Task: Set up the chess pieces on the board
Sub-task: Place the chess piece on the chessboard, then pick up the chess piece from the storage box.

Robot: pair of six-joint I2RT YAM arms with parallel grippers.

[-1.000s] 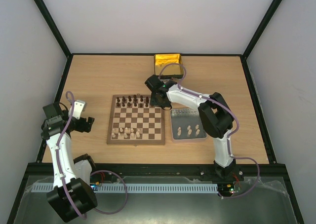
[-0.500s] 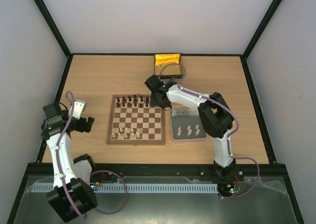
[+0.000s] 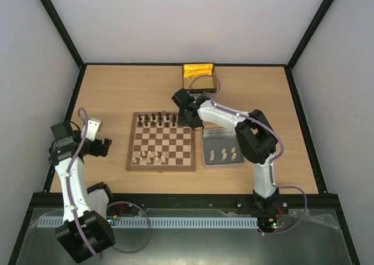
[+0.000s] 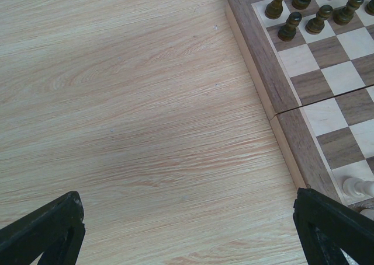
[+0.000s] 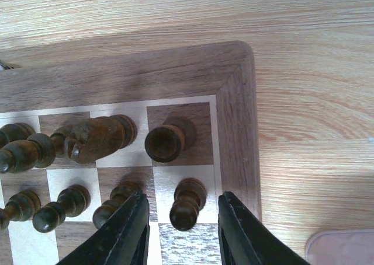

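The board lies mid-table with dark pieces along its far rows and several cream pieces near its front. My right gripper hovers over the far right corner. In the right wrist view it is open, with its fingers either side of a standing dark pawn but not touching it. A dark rook stands on the corner square and a knight beside it. My left gripper is open and empty left of the board, over bare table.
A grey tray right of the board holds several cream pieces. A gold tin stands at the back. The left wrist view shows the board's left border, dark pieces and one cream piece.
My right gripper has shifted only very slightly over the board's far right corner. The left arm has not moved.
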